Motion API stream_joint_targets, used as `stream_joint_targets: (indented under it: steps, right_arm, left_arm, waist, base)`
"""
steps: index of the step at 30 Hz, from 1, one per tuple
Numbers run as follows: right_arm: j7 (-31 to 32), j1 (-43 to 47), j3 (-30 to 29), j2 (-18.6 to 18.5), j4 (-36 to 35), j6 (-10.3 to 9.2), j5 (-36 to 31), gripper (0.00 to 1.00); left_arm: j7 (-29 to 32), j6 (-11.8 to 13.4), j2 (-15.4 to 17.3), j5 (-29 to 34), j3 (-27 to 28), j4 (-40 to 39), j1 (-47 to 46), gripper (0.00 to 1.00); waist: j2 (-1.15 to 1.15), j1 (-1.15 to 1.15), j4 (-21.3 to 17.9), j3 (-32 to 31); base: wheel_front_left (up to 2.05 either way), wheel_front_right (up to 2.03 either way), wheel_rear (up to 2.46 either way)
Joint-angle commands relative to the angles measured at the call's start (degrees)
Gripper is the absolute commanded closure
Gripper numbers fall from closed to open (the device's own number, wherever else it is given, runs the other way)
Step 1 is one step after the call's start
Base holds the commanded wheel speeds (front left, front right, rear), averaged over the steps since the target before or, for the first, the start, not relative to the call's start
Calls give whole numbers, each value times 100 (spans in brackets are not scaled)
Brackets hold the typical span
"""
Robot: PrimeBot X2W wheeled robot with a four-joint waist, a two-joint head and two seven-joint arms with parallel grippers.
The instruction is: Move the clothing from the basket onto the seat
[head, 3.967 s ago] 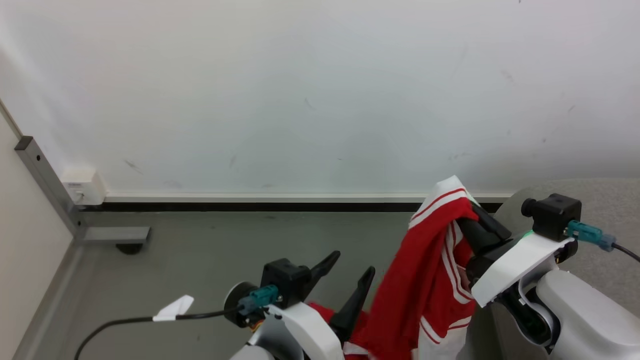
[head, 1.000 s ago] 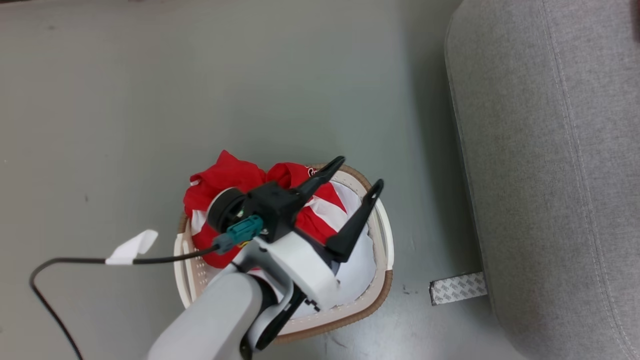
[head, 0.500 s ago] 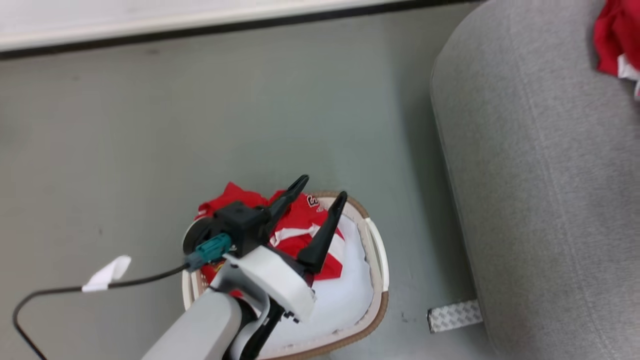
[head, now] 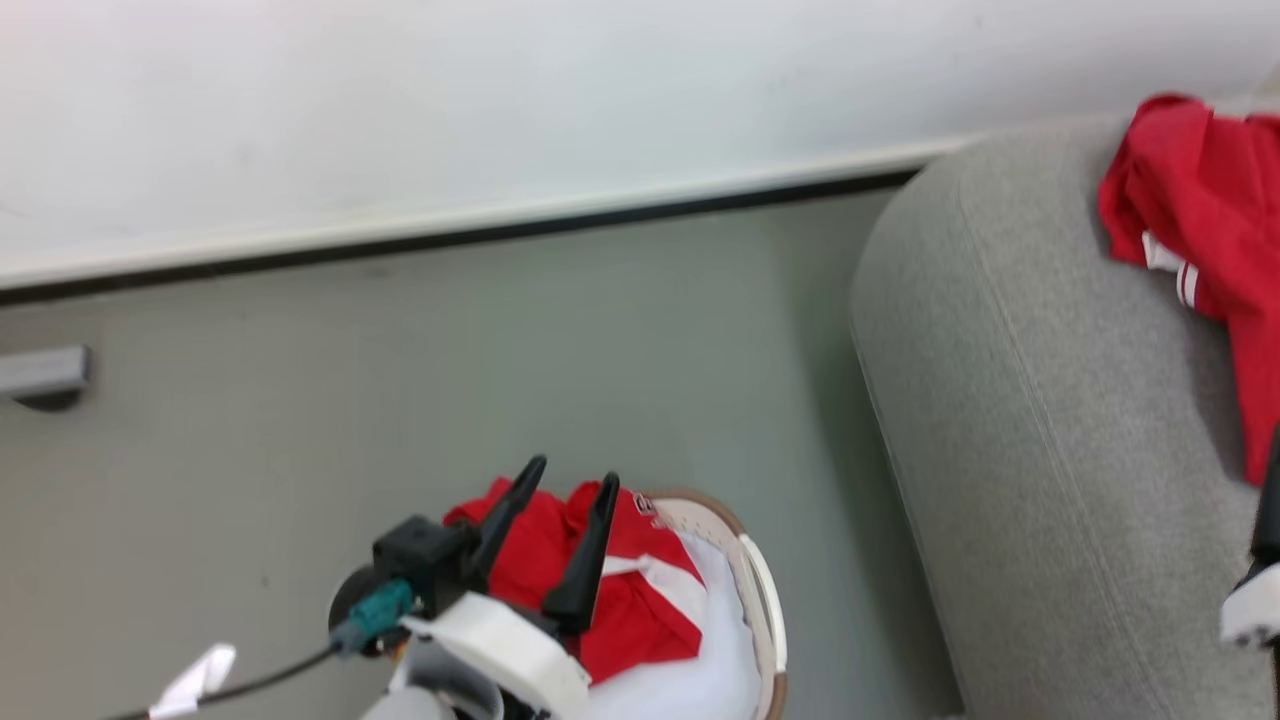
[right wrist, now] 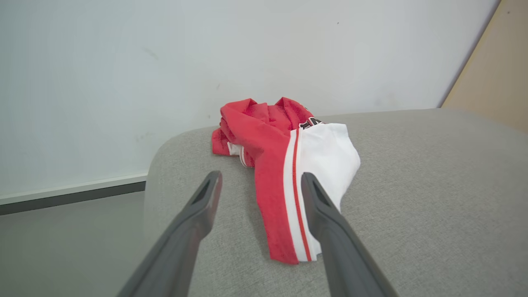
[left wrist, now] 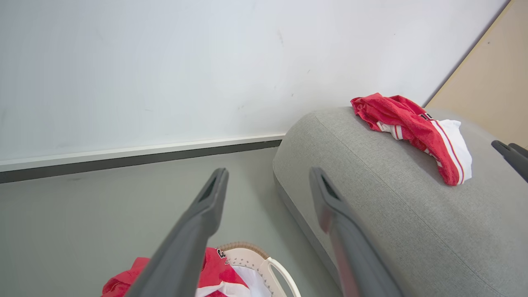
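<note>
1. Clothing: lying partly on seat, partly waiting in basket beside seat.
2. Left gripper: hovering wide, empty, beside seat over basket, probably lining up next grab.
3. Right gripper: hanging wide, empty, above seat.

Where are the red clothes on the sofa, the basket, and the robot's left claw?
Red clothes (right wrist: 264, 140) on the sofa (right wrist: 412, 206): right wrist view, on the red cloth beside the white panel.
Basket (head: 768, 600): head view, on its white rim.
Left claw (head: 574, 472): head view, midway between its two fingertips.
</note>
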Motion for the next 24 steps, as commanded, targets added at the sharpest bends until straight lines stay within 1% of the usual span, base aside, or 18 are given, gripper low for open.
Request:
stream_joint_targets:
  steps: [1,5,8,13,16,19,24]
  right_arm:
    - [-15,147,-1,35,-101,-14,-40,0]
    - [-31,740,205,289,-760,-14,-77,0]
    - [-50,1134,437,345,-1167,-14,-84,0]
    - [-56,1635,764,478,-1682,-14,-112,0]
    - [-72,1818,974,522,-1862,-14,-60,0]
    - [-85,1955,1183,551,-1911,-14,-18,0]
    - [-95,2073,1471,598,-1788,-14,-43,0]
  left_arm:
    - [-69,23,-8,-13,19,36,116,0]
    - [-375,107,-108,-42,77,226,418,0]
    - [-542,162,-131,-17,188,397,635,0]
    - [-624,227,-133,168,484,571,982,0]
    - [-624,250,-213,376,820,432,1198,0]
    - [-625,202,-303,644,1157,319,1422,0]
    - [-626,28,-498,1009,1638,281,1737,0]
  waist:
    - [0,2,159,-304]
    - [0,2,332,-690]
    - [0,2,433,-954]
    - [0,2,579,-1286]
    - [0,2,663,-1372]
    - [0,2,742,-1444]
    - [0,2,872,-1553]
  base:
    - [0,0,0]
    - [0,0,0]
    - [0,0,0]
    - [0,0,0]
    - [0,0,0]
    - [0,0,0]
    - [0,0,0]
